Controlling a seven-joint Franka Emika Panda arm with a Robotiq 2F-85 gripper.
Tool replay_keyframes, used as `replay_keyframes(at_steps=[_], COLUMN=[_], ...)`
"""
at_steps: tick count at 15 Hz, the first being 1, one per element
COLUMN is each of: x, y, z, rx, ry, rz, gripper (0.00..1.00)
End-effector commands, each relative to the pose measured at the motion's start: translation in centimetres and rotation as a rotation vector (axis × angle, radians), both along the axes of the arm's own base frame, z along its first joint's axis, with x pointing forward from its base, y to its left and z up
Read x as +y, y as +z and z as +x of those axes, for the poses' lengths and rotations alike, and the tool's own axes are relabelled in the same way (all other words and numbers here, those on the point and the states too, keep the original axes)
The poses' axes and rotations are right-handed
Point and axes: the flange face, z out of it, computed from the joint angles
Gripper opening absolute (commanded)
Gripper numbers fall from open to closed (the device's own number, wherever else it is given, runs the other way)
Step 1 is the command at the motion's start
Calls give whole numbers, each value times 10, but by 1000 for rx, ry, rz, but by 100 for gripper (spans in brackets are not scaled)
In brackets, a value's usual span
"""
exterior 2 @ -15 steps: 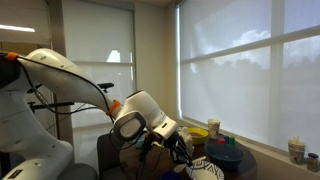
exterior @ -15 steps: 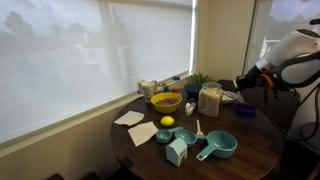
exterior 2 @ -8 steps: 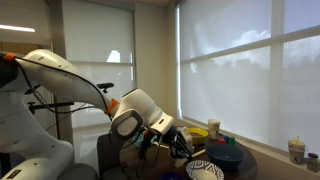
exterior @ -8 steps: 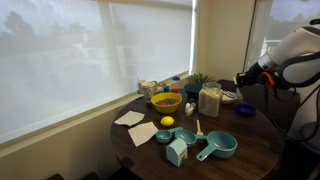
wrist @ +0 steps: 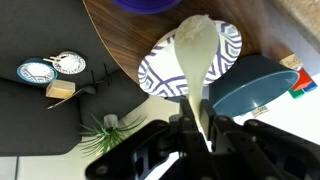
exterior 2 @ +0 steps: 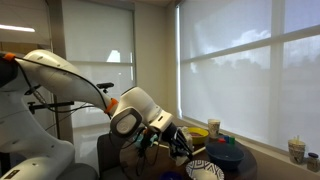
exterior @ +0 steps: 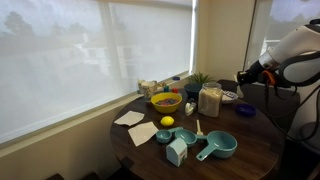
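In the wrist view my gripper (wrist: 200, 120) is shut on the handle of a cream-coloured spoon (wrist: 197, 48). The spoon's broad end hangs over a white plate with a blue pattern (wrist: 158, 78) on the dark wooden table (wrist: 115, 30). A dark blue bowl (wrist: 250, 85) sits right beside the plate. In both exterior views the gripper (exterior: 243, 78) (exterior 2: 183, 150) hovers above the table's edge, over the plate (exterior 2: 205, 170). The spoon itself is too small to make out in the first of them.
Across the round table (exterior: 250, 160) stand a yellow bowl (exterior: 166, 101), a lemon (exterior: 167, 122), teal measuring cups (exterior: 217, 146), a jar (exterior: 210, 100), paper napkins (exterior: 130, 118) and, beyond its edge, a small plant (exterior: 200, 80). Window blinds back the table. Two small dishes (wrist: 38, 72) lie off the table.
The gripper has shifted slightly above the plate with the spoon still in its grip. Nothing on the table has moved.
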Motion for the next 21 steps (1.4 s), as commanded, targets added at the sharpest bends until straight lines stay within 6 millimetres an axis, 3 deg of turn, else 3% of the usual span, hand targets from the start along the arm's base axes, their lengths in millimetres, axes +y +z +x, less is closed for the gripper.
replay_keyframes(at_steps=[1,3,4,10,21], x=[-1,-1,4,13,2], y=[0,0,-4,-6,-3], z=[0,0,-1,2,3], rx=[0,0,9,51,19], ry=[0,-2,24,107,98], rz=[0,0,6,-27,-127], gripper=[13,13,3,3,3])
